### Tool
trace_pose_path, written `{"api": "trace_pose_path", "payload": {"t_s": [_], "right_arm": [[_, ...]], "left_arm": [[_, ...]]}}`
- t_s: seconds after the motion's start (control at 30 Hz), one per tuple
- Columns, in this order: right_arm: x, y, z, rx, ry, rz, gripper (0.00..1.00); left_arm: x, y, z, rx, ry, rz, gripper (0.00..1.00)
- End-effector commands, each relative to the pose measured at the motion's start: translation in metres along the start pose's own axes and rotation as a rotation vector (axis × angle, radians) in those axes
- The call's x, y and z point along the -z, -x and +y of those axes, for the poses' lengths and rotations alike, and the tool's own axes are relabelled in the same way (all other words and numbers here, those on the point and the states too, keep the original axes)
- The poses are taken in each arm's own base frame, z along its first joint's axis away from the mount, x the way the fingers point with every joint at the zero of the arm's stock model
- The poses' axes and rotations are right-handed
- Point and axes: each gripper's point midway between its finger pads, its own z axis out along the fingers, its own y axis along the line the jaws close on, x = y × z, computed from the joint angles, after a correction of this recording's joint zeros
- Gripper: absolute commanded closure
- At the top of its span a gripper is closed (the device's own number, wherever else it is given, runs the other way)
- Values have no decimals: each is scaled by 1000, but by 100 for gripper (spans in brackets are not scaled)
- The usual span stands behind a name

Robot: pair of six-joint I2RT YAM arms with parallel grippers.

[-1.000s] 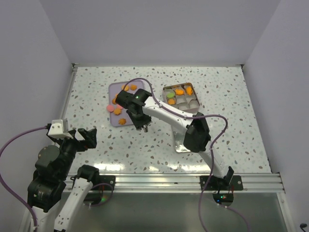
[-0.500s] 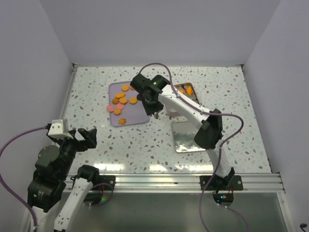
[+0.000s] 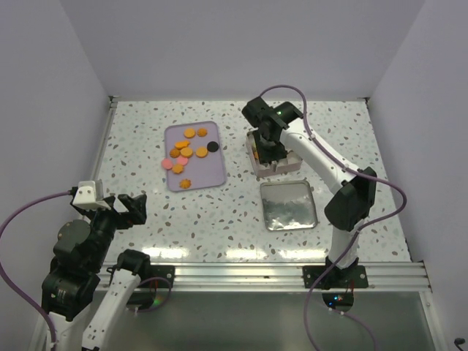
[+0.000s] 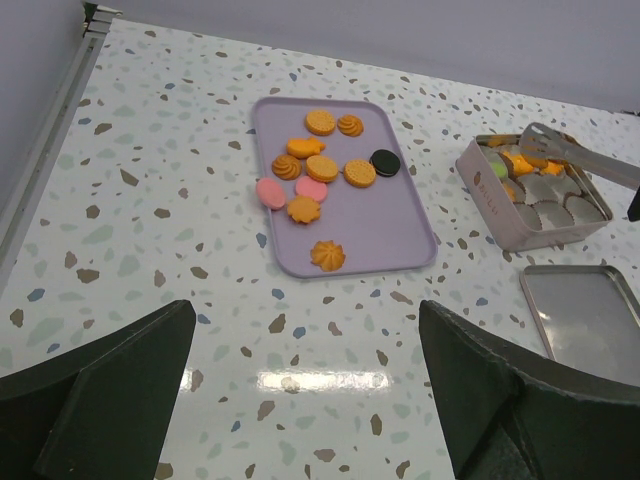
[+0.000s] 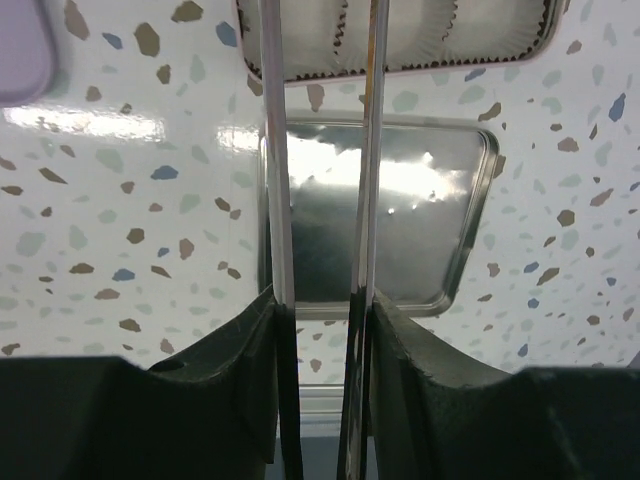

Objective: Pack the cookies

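At the near left the left gripper [image 3: 131, 208] hangs above the speckled table [image 3: 139, 139] with its jaws spread wide and nothing between them. The cookies [image 4: 322, 168] it faces lie farther off and a little to its right, well apart from it.

Most of the cookies sit on the lilac tray [image 4: 375, 235] left of centre. They are mostly orange discs and flower shapes, with two pink ones [image 4: 270, 192] at the left of the cluster and a black one [image 4: 385, 161] at its right. One orange flower [image 4: 326, 255] lies alone toward the near edge.

Right of the tray stands the square tin [image 4: 495, 200], lined with white paper cups. A few cookies are already in its far cups – orange ones and a green one [image 4: 499, 170].

The right gripper [image 5: 320, 340] is above the tin, clenched on a pair of metal tongs [image 4: 575, 160], and the two blades run parallel with a gap between them. The tong tips hover over the tin's far cups, just above the orange cookies there, but whether they pinch one cannot be told. The tray's cookies lie well to this gripper's left.

The tin's lid [image 4: 585, 320] lies flat on the table just near of the tin
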Motion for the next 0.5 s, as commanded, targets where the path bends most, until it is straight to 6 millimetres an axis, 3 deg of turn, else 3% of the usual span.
{"api": "trace_pose_path", "payload": {"t_s": [0.0,0.17,0.47], "right_arm": [[12,-33,-28,21,-36,101,63],[-3,-42,-34,-3,-30,138,63],[-14,-28,-44,-17,-28,128,63]], "left_arm": [[-6,6,-5,-21,-21,-17,0],[-7,6,-5,-22,-21,-12,0],[-10,4,-6,-27,-20,3,0]]}}
